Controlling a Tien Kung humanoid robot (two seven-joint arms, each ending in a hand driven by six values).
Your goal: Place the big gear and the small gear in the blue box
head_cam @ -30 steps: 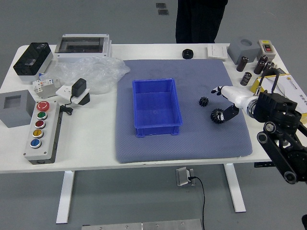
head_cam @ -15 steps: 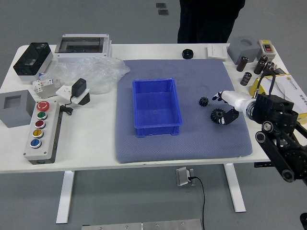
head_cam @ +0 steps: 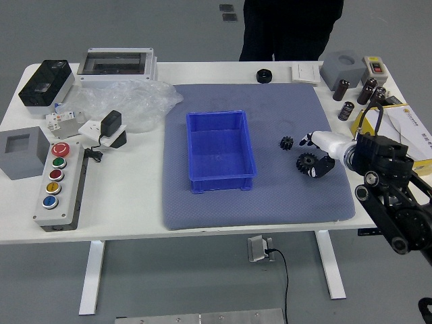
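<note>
The white-and-black right robot hand (head_cam: 334,144) is right at the big black toothed gear (head_cam: 304,160)!
Fingers parted, gripping nothing; the small black toothed gear (head_cam: 287,143) lies nearby, the blue rectangular plastic box (head_cam: 221,181) further left.

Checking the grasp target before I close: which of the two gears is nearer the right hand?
The big gear, at the right hand's fingers; the small gear lies farther toward the blue box.
</note>
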